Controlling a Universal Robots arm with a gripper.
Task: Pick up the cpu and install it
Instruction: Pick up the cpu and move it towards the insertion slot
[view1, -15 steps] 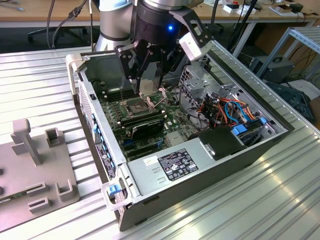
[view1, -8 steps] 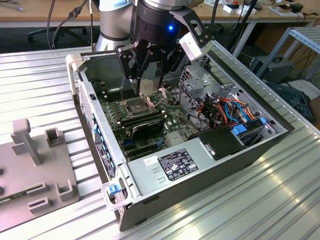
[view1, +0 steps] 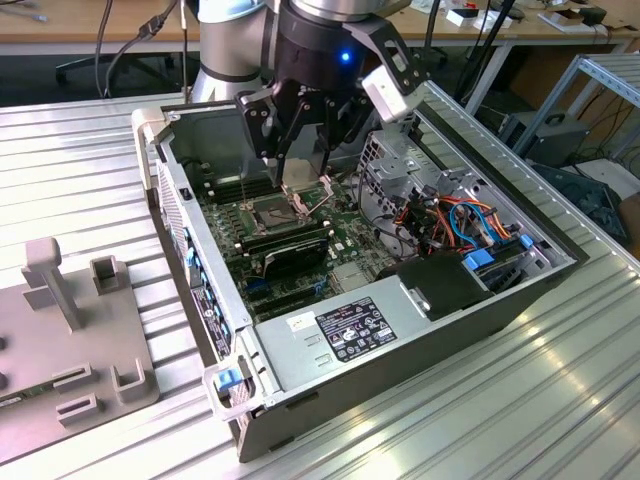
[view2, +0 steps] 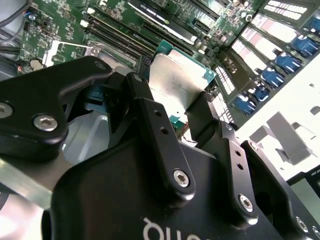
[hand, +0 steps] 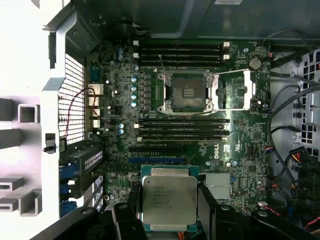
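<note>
One claw (view1: 297, 150) and one cpu (view2: 177, 82) are recorded.

Exterior view — the claw is seen lowered into an open computer case (view1: 420, 360) laid on a ribbed metal desk (view1: 80, 160), near the socket (view1: 275, 212).

Second wrist view — the cpu is clamped by its edges between black fingers (view2: 150, 115), over the green motherboard (view2: 60, 25).

First wrist view — the cpu (hand: 168, 200) is held clenched in the claw (hand: 167, 220), apart from the socket (hand: 186, 92), whose plate (hand: 232, 90) is swung aside. Memory sticks (hand: 182, 130) are placed between the two.
</note>
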